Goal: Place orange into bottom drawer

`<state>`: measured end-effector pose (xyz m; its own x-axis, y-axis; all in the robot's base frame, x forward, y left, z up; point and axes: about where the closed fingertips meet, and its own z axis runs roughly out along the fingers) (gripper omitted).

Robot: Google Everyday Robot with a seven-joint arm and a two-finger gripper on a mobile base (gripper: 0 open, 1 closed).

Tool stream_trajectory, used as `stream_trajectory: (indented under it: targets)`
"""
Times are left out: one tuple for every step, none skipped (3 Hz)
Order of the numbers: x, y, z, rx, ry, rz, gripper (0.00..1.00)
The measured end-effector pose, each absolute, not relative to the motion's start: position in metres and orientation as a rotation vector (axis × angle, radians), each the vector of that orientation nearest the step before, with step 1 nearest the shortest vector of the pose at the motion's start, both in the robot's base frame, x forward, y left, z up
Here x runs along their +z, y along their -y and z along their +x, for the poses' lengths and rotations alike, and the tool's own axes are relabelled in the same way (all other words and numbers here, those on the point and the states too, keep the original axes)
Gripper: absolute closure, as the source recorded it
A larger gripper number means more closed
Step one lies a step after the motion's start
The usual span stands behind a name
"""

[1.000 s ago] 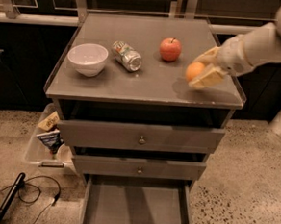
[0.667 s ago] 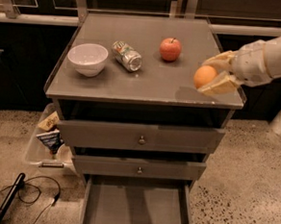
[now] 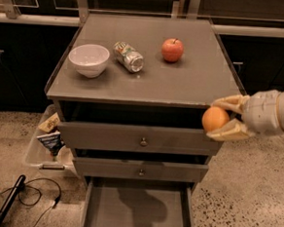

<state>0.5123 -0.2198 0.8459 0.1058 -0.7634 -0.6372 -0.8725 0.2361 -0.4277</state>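
Note:
My gripper (image 3: 224, 119) comes in from the right and is shut on the orange (image 3: 215, 119), a small round plain fruit. It holds the orange off the cabinet top, level with the top drawer's right front corner. The bottom drawer (image 3: 138, 208) is pulled out below, a wide shallow grey tray with a bare floor, to the lower left of the orange.
On the grey cabinet top (image 3: 193, 80) stand a white bowl (image 3: 88, 59), a can lying on its side (image 3: 128, 56) and a red apple (image 3: 172, 49). Two knobbed drawers (image 3: 140, 140) are above the open one. A bin of packets (image 3: 47, 138) and cables (image 3: 24, 195) lie on the floor at left.
My gripper has carried the orange from above the cabinet top's right edge down and out past the front right corner.

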Motion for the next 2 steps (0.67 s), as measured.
stream_trajectory:
  targets:
    - [0.777, 0.219, 0.494, 0.154, -1.764, -1.590, 1.00]
    - [0.715, 0.214, 0.494, 0.170, -1.857, -1.647, 1.00]
